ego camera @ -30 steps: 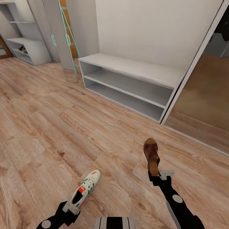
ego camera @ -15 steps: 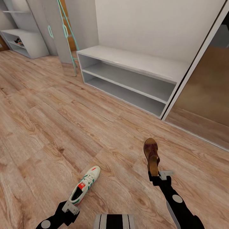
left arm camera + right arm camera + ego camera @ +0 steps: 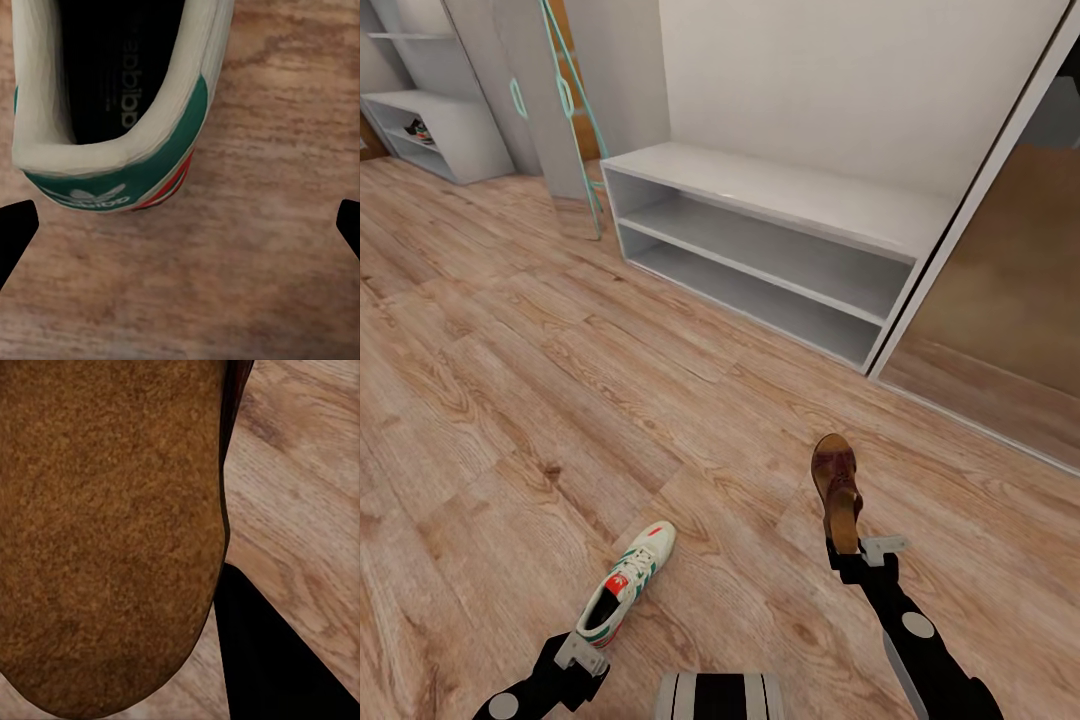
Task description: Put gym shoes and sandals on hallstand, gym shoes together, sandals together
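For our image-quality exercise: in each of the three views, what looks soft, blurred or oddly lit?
Head view: wood-plank floor evenly lit, straight edges bowed toward the frame borders. Left wrist view: white, green-heeled gym shoe close and soft-edged, its printing smeared. Right wrist view: dark brown sandal's tan sole is grainy, almost shadowless.

Floor point(image 3: 510, 400): light brown wood-plank laminate with visible grain, covering most of the frame. One gym shoe point(image 3: 628, 585) is at lower centre-left, toe pointing toward the upper right; whether its sole rests on the floor cannot be told. A grey two-tier bench point(image 3: 780, 200) stands on the floor at upper centre, against the wall. A grey shelf unit point(image 3: 445, 130) stands on the floor at upper left, with a small item on its upper tier.
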Available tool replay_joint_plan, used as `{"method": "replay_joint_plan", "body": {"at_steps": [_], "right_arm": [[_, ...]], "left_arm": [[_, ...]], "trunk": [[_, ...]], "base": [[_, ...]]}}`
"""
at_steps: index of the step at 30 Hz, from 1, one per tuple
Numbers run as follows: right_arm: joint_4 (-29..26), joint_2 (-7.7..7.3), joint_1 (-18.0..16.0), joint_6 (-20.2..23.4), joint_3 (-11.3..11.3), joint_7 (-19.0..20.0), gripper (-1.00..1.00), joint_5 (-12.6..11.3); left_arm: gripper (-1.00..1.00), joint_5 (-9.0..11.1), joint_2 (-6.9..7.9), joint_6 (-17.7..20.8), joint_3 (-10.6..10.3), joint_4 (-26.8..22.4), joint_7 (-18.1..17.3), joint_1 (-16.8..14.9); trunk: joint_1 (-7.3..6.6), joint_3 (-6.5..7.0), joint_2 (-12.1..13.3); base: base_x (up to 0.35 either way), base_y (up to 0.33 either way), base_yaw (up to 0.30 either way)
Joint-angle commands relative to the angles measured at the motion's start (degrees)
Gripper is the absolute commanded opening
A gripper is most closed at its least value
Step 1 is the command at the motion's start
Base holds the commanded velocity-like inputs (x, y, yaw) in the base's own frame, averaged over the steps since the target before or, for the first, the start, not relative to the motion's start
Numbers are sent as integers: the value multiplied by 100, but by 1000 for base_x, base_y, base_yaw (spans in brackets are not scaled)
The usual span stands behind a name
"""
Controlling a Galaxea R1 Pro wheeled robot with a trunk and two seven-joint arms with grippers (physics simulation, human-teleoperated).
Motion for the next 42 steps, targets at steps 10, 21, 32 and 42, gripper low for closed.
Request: {"method": "replay_joint_plan", "body": {"at_steps": [10, 21, 32, 42], "right_arm": [[2, 8, -2, -14, -21, 37, -100, 18], [2, 9, -2, -14, -21, 34, -100, 18], [2, 9, -2, -14, -21, 35, -100, 18], [2, 9, -2, -14, -21, 34, -100, 18]], "left_arm": [[100, -49, -4, -26, 49, 1, -28, 5], [100, -49, -4, -26, 49, 1, -28, 12], [100, -48, -6, -26, 49, 1, -28, 15], [100, -49, -10, -26, 49, 1, -28, 15]], "trunk": [[-1, -4, -1], [-1, -4, -1], [-1, -4, -1], [-1, -4, -1]], "base": [[3, 1, 0], [29, 16, 0], [1, 1, 0], [66, 14, 0]]}}
